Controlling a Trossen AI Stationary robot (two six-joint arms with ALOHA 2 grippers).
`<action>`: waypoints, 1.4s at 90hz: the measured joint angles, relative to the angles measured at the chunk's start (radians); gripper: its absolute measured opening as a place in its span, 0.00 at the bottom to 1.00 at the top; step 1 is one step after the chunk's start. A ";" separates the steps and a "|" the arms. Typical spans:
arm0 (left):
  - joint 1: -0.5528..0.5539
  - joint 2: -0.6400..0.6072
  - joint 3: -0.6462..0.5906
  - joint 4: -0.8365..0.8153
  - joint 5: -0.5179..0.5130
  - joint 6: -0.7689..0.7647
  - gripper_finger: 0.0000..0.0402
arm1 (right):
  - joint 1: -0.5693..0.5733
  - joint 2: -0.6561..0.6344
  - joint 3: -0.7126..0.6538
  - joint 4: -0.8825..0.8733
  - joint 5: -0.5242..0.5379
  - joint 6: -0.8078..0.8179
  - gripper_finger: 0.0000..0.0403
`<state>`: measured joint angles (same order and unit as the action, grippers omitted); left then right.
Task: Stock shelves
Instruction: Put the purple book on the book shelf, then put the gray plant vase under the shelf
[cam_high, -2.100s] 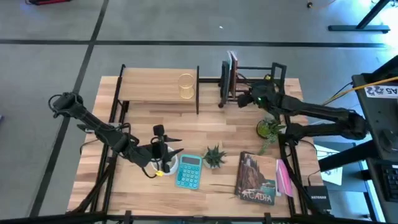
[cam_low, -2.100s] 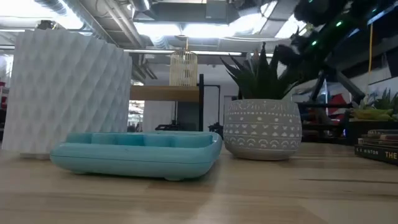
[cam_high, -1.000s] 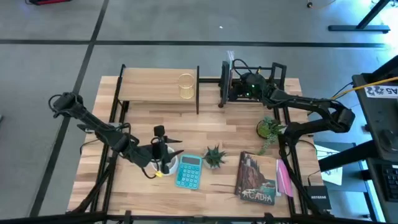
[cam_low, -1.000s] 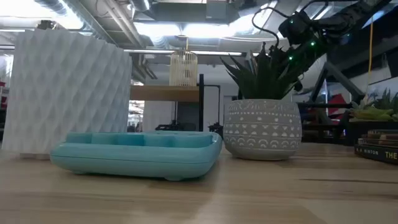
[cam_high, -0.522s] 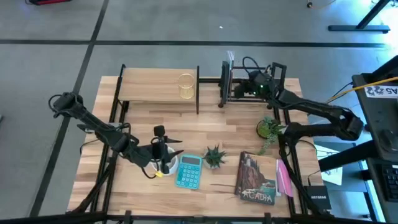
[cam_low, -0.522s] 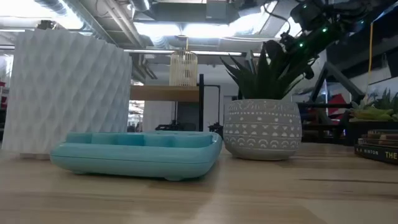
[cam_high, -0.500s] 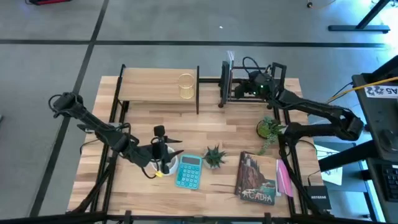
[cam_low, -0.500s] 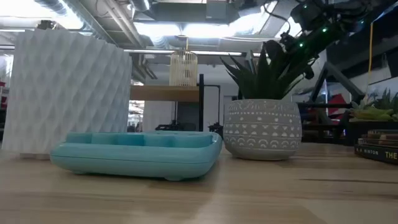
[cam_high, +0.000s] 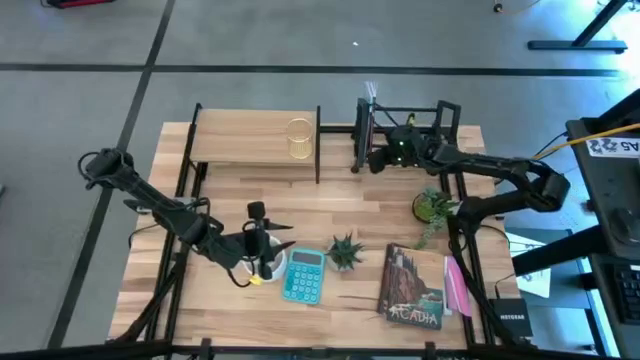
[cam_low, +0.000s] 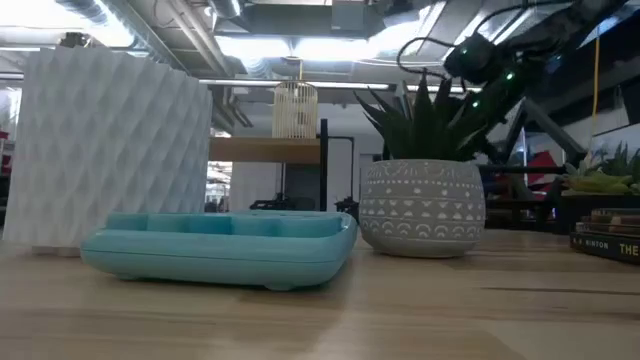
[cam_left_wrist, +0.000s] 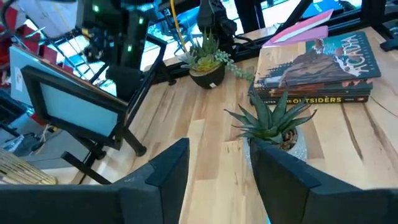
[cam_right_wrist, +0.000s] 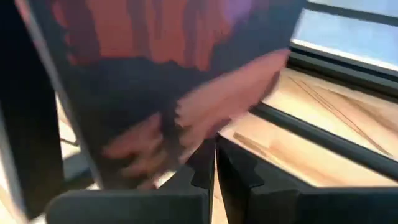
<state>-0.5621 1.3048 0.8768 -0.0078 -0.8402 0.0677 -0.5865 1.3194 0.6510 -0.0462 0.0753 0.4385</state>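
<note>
The shelves stand along the table's far edge: a light-wood board (cam_high: 250, 140) on black legs, bearing a gold wire cup (cam_high: 299, 138), and to its right a black bar rack (cam_high: 420, 125). A book (cam_high: 369, 118) with a red and dark cover stands on edge at the rack's left end. My right gripper (cam_high: 382, 153) is shut, level, right beside that book; the cover (cam_right_wrist: 155, 74) fills its wrist view. My left gripper (cam_left_wrist: 217, 186) hangs open with nothing in it, over the table's near left (cam_high: 268, 243), next to a teal calculator (cam_high: 303, 275). My right gripper points its shut fingertips (cam_right_wrist: 205, 171) level at the lower part of the book's cover (cam_right_wrist: 186, 124), coming from the table's right side. Blur hides the meeting place, so I cannot tell whether the fingertips touch the cover. The book stands on edge in the rack.
A succulent in a patterned pot (cam_high: 346, 250) stands beside the calculator. Stacked books (cam_high: 412, 285) with a pink folder (cam_high: 457, 285) lie at the near right. A small green plant (cam_high: 432, 207) sits under my right arm. A white textured pot (cam_low: 110, 150) stands under my left gripper.
My right gripper has drawn back a little toward the table's right edge, then come back toward the book, ending slightly nearer the table's near edge. The book has stayed on edge in the rack.
</note>
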 joint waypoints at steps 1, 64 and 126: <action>0.000 0.000 0.000 0.000 0.000 0.000 0.39 | 0.001 0.005 0.000 0.009 0.000 0.000 0.00; 0.000 0.000 0.000 -0.003 0.002 -0.013 0.39 | 0.011 -0.129 0.000 -0.059 0.071 -0.036 0.00; 0.000 0.000 0.000 -0.004 0.002 -0.015 0.39 | 0.839 -0.332 0.124 -0.290 0.429 -0.058 0.00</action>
<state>-0.5621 1.3048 0.8768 -0.0116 -0.8379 0.0522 0.2524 0.9875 0.7750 -0.3365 0.5048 0.3805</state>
